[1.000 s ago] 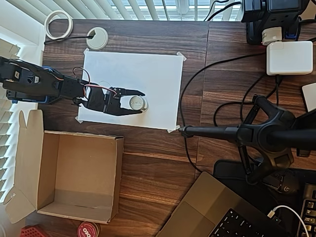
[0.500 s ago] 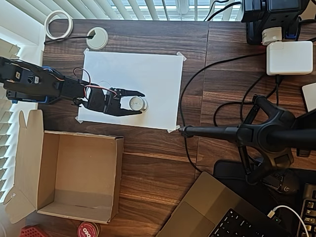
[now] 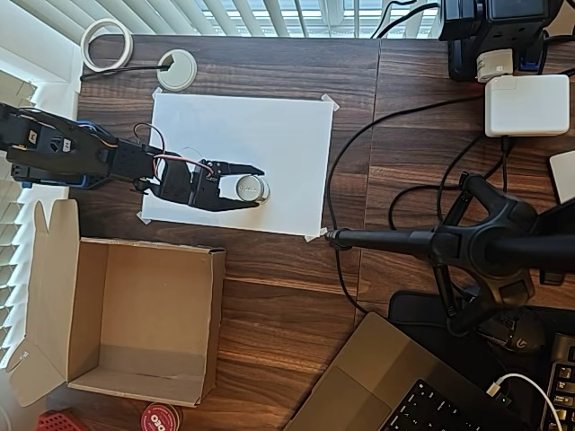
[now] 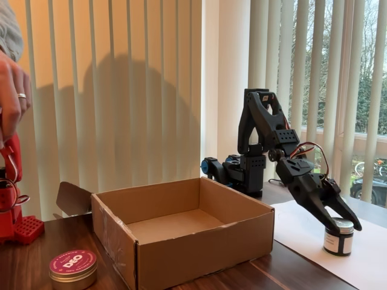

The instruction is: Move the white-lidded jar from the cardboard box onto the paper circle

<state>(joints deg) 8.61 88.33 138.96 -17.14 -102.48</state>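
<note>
**Jar out of the box and standing on the paper; release is what remains**

In the overhead view, I see the white-lidded jar standing on the white paper sheet, near its lower edge, well apart from the cardboard box, whose floor looks bare. So the carry looks done to me. The gripper reaches in from the left with one finger above the jar and one below it in the picture, close against its sides; I judge it is pinching the jar, though from this height I cannot see contact for certain. The paper circle I cannot make out under the jar; only a faint pencil arc shows left of the gripper, so I cannot confirm the jar is centred on its mark. What I think is left: let go and lift clear.

The sheet is taped at its corners to a dark wood table. Around it lie a roll of tape, a white disc, a white power brick, black cables, a camera stand and a laptop corner.

In the fixed view, the jar sits upright on the paper, base down, with the gripper bearing down over its lid, fingers straddling it. The box stands open and empty. A red-lidded tin rests on the table in front of it. Vertical blinds and a window with trees close the room behind.
</note>
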